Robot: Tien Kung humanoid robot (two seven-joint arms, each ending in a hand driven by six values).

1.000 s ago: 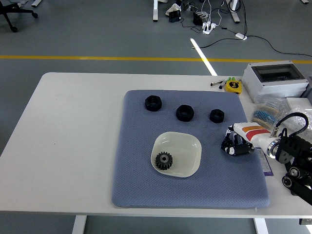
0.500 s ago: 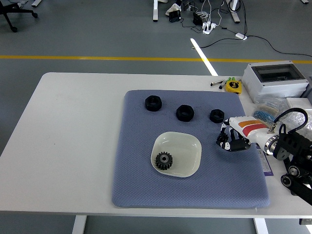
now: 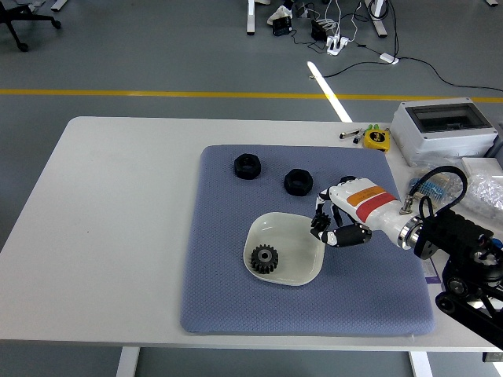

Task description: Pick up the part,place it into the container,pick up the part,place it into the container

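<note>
Head view: the right hand (image 3: 339, 226) has travelled left from the mat's right side to the container's (image 3: 308, 236) rim, fingers curled around something dark. The third nut, earlier by the hand, is still on the mat, mostly hidden by the hand. A toothed black gear (image 3: 264, 258) lies in the glossy cream dish; two more faceted black nuts (image 3: 247, 166) (image 3: 298, 181) remain on the textured blue mat (image 3: 228, 306).

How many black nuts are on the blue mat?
2 in plain sight: one nut near the mat's far left, another nut to its right. A third is mostly hidden under the right hand. The gear in the dish isn't a nut.
</note>
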